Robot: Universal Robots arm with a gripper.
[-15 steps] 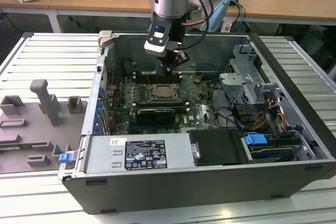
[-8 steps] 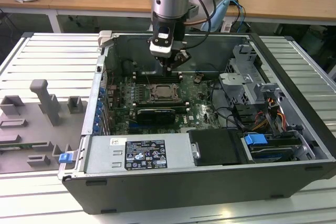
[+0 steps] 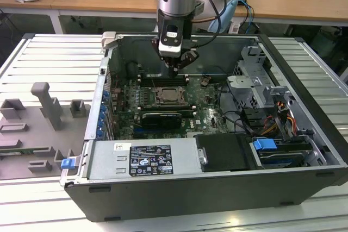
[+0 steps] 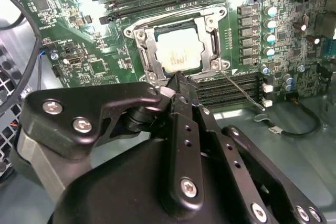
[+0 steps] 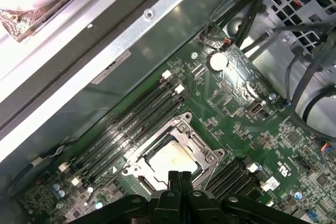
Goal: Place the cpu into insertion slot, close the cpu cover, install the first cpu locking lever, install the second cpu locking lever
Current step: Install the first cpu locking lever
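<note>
The cpu (image 4: 178,52), a pale silver square, lies in the insertion slot (image 4: 218,11) on the green motherboard. The cpu cover (image 4: 148,51), a silver frame with a cut-out centre, lies down around it. A thin wire locking lever (image 4: 242,91) sticks out from one socket corner over the memory slots. My gripper (image 4: 176,78) is shut with nothing between its fingers, its tip just above the socket's edge. In the exterior view the gripper (image 3: 174,70) hangs a little behind the cpu (image 3: 170,96). The first wrist view shows the gripper (image 5: 179,176) over the cpu (image 5: 170,159).
Long black memory slots (image 5: 131,124) flank the socket. A black card (image 3: 160,118) sits in front of it, then the power supply (image 3: 141,158). A drive cage (image 3: 255,85) and cables (image 3: 272,115) fill the exterior view's right. A grey fixture (image 3: 43,112) lies outside the case.
</note>
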